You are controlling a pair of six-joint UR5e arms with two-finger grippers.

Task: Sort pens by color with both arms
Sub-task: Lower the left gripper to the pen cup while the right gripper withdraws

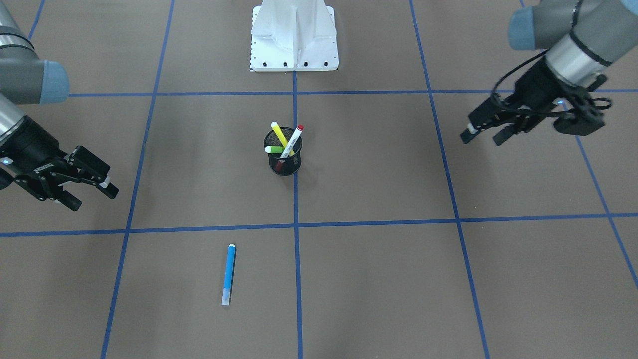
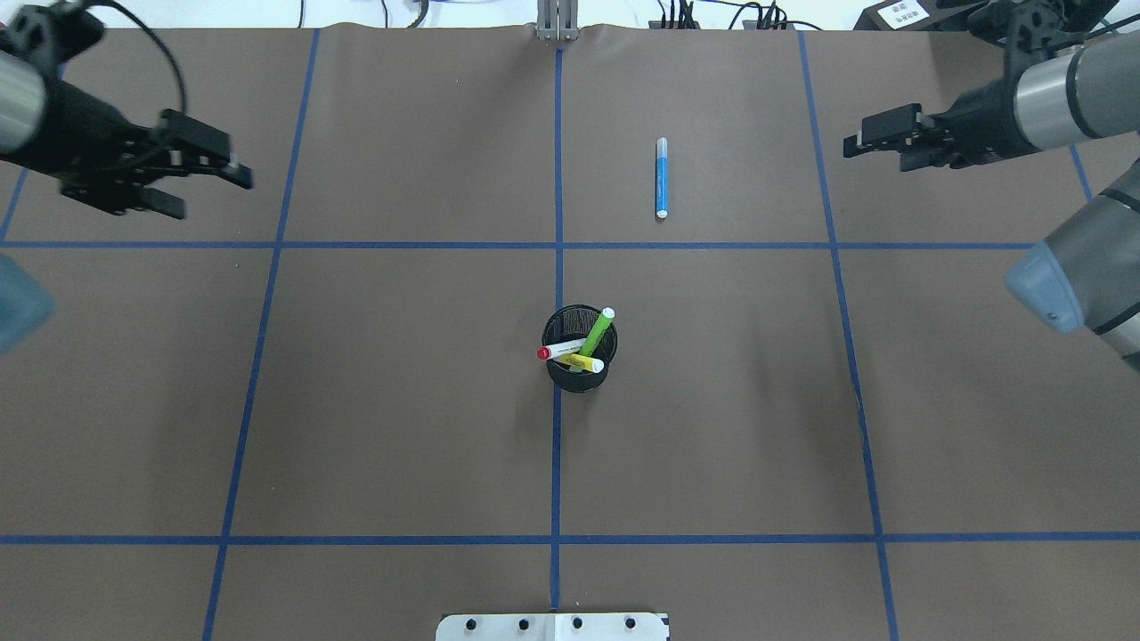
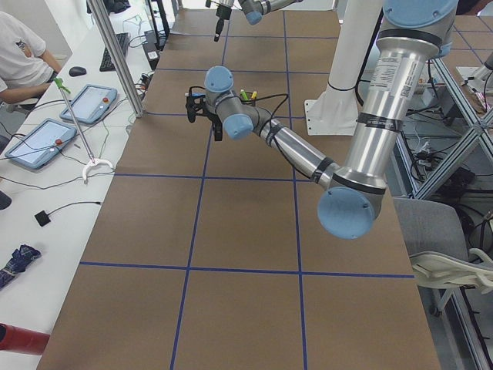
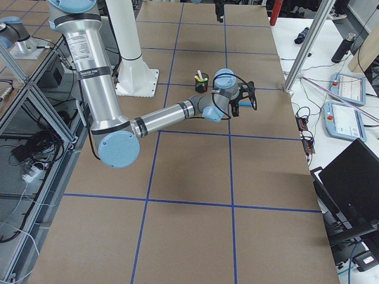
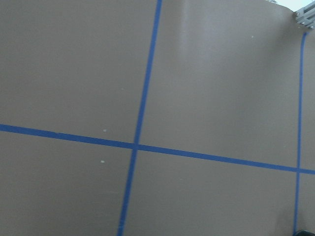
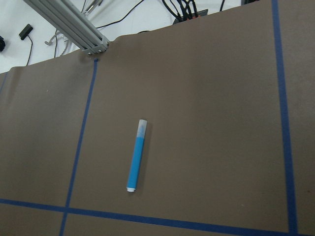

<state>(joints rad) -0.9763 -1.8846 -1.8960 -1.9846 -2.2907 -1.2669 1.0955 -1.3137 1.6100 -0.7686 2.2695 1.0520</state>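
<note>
A blue pen (image 1: 229,273) lies flat on the brown table, on my right side; it also shows in the overhead view (image 2: 661,178) and the right wrist view (image 6: 136,157). A black mesh cup (image 1: 282,157) (image 2: 577,374) stands at the table's middle. It holds the yellow pen (image 1: 279,133), the green pen (image 1: 274,149) and the white pen with red cap (image 1: 294,139). My left gripper (image 1: 482,138) (image 2: 212,196) is open and empty, in the air far to the cup's left. My right gripper (image 1: 94,198) (image 2: 877,153) is open and empty, well to the right of the blue pen.
Blue tape lines divide the table into squares. The white pedestal base (image 1: 294,40) stands at the robot's edge. An aluminium post rises at the far edge. An operator (image 3: 19,54), tablets and cables are beyond it.
</note>
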